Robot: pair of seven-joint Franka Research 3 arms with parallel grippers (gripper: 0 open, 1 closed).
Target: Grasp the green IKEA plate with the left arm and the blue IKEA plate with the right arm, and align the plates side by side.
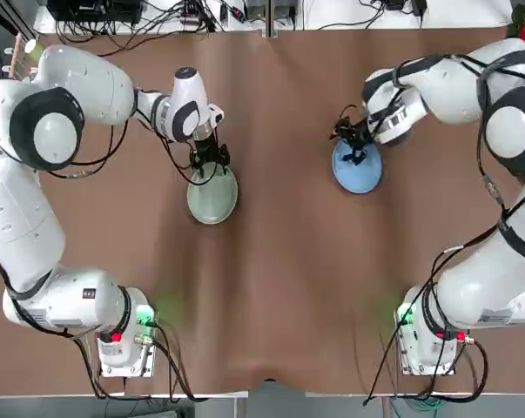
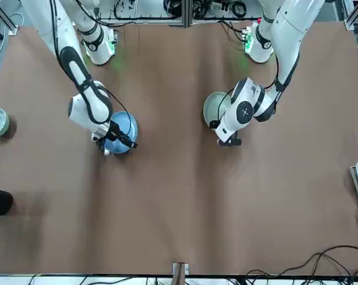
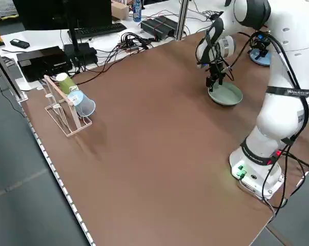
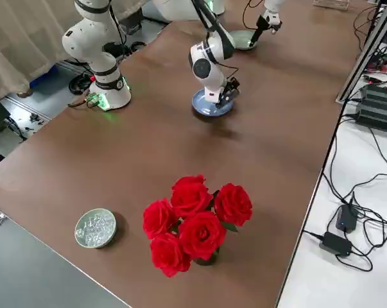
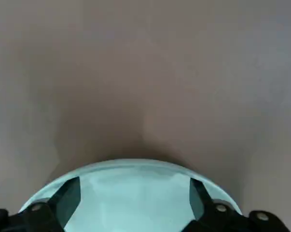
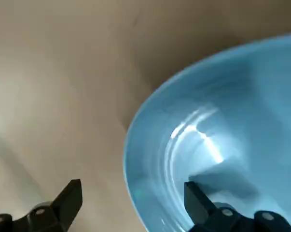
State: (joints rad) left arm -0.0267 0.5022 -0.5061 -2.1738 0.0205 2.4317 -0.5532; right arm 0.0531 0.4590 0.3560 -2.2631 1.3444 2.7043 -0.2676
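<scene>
The pale grey-green plate (image 1: 212, 196) lies flat on the brown table, left of centre. My left gripper (image 1: 208, 161) hangs open just over the plate's far rim. In the left wrist view both fingers (image 5: 68, 198) stand spread above the green plate (image 5: 135, 193). The light blue plate (image 1: 358, 168) lies right of centre. My right gripper (image 1: 353, 144) is open at this plate's far rim. In the right wrist view one finger (image 6: 200, 203) is inside the blue plate (image 6: 222, 125), while the other is over the bare table.
A wooden rack with cups (image 3: 67, 102) stands near the table's left edge. A bunch of red roses (image 4: 193, 215) and a small pale green bowl (image 4: 95, 228) sit at the right end. Cables and electronics (image 1: 158, 13) line the far edge.
</scene>
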